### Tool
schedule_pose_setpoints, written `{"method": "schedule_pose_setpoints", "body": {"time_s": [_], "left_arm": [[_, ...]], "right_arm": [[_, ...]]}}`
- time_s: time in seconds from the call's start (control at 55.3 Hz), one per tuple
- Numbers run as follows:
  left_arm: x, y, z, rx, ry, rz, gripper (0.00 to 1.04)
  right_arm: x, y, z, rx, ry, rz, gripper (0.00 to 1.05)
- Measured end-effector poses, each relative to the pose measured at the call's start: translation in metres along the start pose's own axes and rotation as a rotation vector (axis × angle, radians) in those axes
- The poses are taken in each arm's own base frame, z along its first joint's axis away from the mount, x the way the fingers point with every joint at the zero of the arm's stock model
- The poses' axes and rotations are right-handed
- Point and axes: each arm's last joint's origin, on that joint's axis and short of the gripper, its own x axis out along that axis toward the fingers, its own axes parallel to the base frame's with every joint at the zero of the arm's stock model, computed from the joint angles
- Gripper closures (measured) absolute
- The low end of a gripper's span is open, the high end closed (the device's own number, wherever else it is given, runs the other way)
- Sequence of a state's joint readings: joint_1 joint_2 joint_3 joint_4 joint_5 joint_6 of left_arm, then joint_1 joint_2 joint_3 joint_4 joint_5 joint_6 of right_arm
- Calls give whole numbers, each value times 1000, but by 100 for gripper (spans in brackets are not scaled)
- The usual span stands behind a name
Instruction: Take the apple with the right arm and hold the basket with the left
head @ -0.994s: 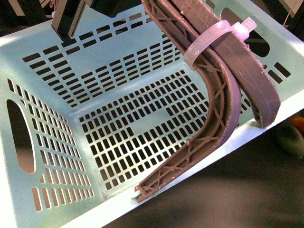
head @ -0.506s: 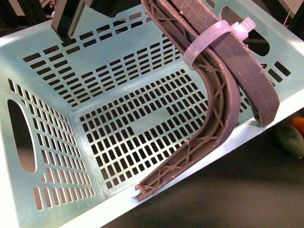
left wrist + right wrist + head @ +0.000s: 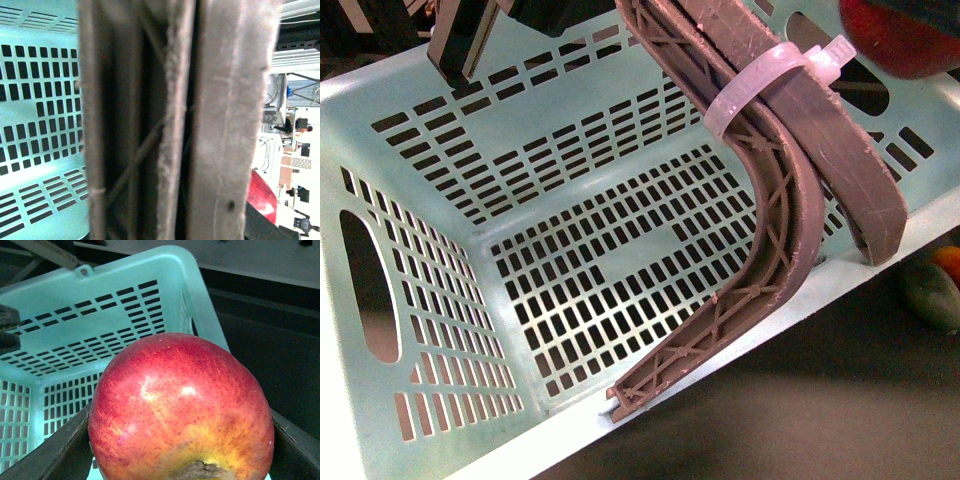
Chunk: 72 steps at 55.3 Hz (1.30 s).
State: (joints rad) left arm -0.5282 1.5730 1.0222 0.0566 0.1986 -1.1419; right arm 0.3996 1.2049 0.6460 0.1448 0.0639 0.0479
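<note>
The pale turquoise slotted basket fills the front view, tilted. My left gripper is shut on the basket's near right wall, one curved brown finger inside and the other outside. Those fingers fill the left wrist view, with the basket beside them. The red apple hangs at the top right of the front view, over the basket's far right corner. In the right wrist view the apple, red with a yellow patch, sits between dark fingers. My right gripper is shut on it above the basket's rim.
An oblong green fruit and a small orange fruit lie on the dark table right of the basket. The apple's red edge shows past the left fingers. A black block hangs over the basket's far wall.
The apple has come into the front view at the top right, where nothing showed before. The basket and the left fingers have barely shifted.
</note>
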Motion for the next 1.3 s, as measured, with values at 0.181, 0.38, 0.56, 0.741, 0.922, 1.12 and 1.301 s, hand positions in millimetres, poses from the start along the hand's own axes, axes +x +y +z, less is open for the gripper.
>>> {"method": "schedule_pose_setpoints", "body": {"time_s": [0.181,0.38,0.56,0.741,0.922,1.12,1.301], "left_arm": [[0,0,0,0,3,-1,78],[0,0,0,0,0,0,78],[1,1,-1,2,8,2,78],[1,1,0,0,-6,10,78],[1,1,0,1,-4,9,78],[1,0,-2,0,13,1,78],[1,1,-1,1,4,5,78]], "right_arm": [[3,7,-8,7,28,24,22],[6,5,-10,33,29,8,9],[2,-16,-5,89,2,-83,9],[-26,-55,-4,153,-29,-305,9],[-50,-76,-14,180,-26,-434,9],[-58,-79,-35,83,-364,-314,37],[-69,-74,-53,59,-412,-318,65]]}}
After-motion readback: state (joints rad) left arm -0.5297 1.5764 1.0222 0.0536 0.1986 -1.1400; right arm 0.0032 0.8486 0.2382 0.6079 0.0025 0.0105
